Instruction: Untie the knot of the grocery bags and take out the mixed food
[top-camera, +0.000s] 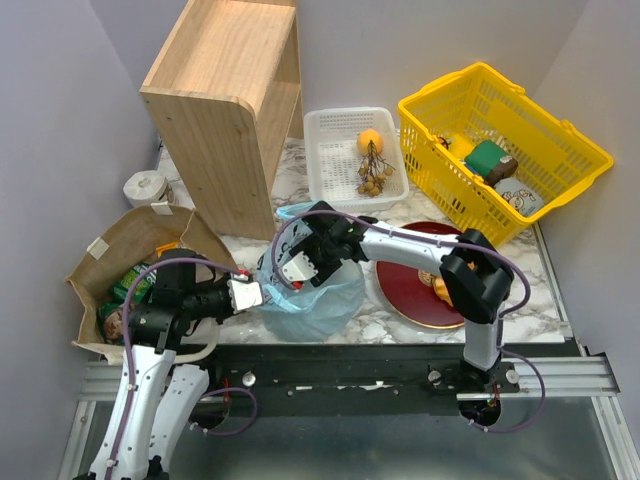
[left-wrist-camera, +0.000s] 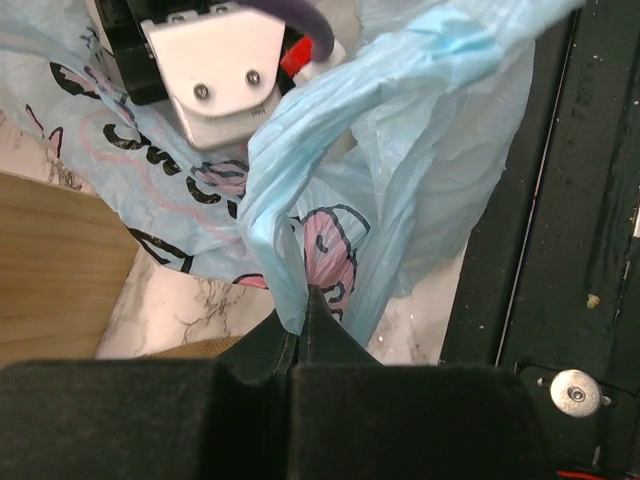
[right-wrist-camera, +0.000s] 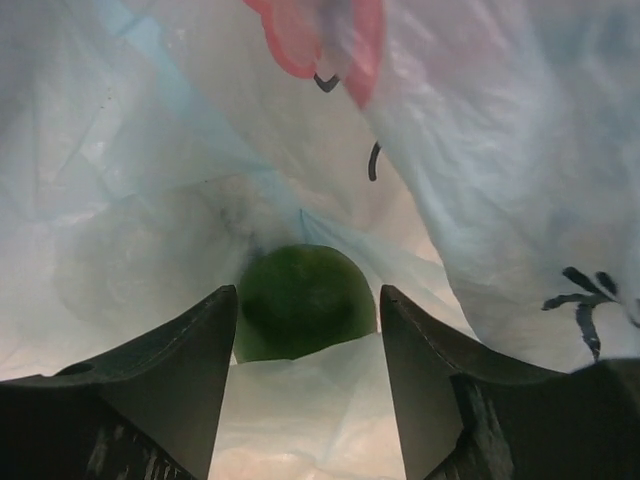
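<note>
Unloading step: my left jaws pinch the thin light-blue plastic bag (left-wrist-camera: 400, 150); right jaws, open before the round dark-green fruit (right-wrist-camera: 305, 300), should close next.

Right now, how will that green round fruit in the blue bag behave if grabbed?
The green fruit looks round and smooth, so it may roll or slip from the open right gripper. Loose blue bag film around it could get pinched too.

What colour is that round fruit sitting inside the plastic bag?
Dark green; the round fruit inside the plastic bag shows best in the right wrist view.
</note>
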